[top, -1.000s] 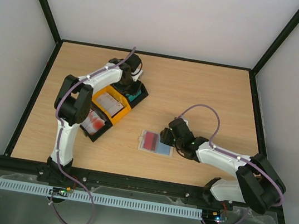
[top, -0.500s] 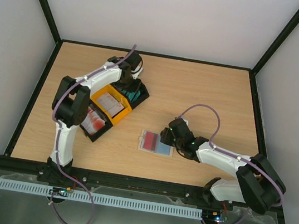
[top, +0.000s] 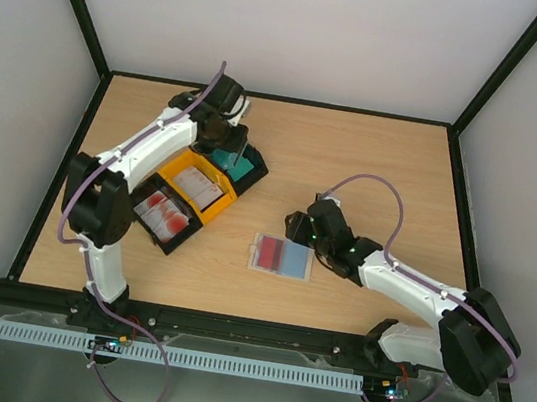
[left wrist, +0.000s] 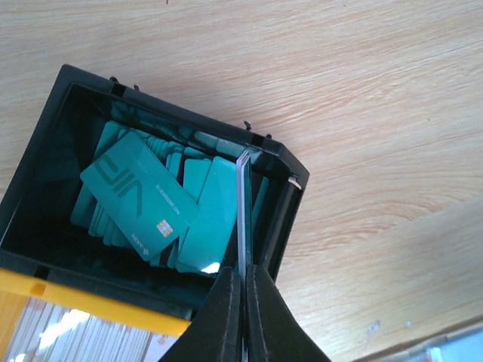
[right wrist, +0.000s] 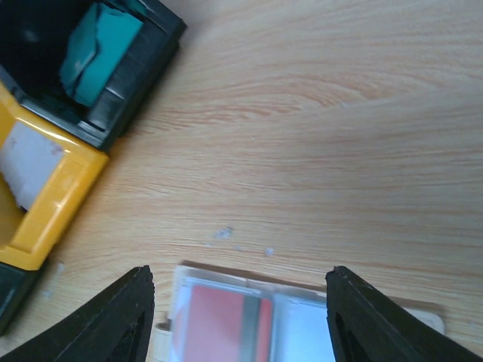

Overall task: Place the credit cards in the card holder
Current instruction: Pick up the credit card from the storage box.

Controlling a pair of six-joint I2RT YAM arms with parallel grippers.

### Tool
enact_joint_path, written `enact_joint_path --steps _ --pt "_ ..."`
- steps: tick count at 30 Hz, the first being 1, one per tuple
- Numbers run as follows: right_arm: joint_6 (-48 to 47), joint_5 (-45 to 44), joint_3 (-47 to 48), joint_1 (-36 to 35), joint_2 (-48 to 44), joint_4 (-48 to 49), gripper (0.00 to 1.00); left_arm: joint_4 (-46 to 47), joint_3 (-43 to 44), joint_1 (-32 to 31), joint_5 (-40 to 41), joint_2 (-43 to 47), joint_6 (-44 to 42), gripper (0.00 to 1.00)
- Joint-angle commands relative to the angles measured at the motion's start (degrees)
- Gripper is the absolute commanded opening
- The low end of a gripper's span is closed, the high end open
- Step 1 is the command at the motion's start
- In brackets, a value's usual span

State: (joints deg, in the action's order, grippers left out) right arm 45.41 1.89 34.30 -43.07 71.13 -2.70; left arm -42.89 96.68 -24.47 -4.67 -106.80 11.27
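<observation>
A teal card [left wrist: 241,197] was clenched edge-on by the left gripper [left wrist: 243,280] (evidently for lifting from the bin [left wrist: 281,219]); the right gripper [right wrist: 240,280] was held released over the card holder [top: 281,257].

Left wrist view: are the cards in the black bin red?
No, the teal credit cards fill the black bin, one lying face up on top.

The card holder [top: 281,257] lies on the table [top: 385,168], my right gripper [right wrist: 239,285] above its far right corner. The bins [top: 194,190], cards [left wrist: 139,196] inside, sit behind-left of it.
</observation>
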Motion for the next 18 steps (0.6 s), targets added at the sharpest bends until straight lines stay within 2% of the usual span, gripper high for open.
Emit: enact_joint_path --steps 1,7,13,18 --pt "-0.41 1.29 3.02 0.46 -1.45 0.32 0.61 0.97 -3.06 -0.05 -1.76 4.43 1.68 0.02" --pt "1.0 6.34 5.37 0.99 -3.49 4.57 0.64 5.44 -8.62 -0.1 -9.42 11.61 4.69 0.02" --pt "3.67 15.3 9.06 2.34 -5.82 11.28 0.68 14.99 -16.53 -0.23 -25.46 21.85 12.26 0.02" --pt "7.02 19.87 11.33 2.6 -7.97 17.52 0.73 26.49 -24.43 -0.31 -40.68 29.3 21.26 0.03"
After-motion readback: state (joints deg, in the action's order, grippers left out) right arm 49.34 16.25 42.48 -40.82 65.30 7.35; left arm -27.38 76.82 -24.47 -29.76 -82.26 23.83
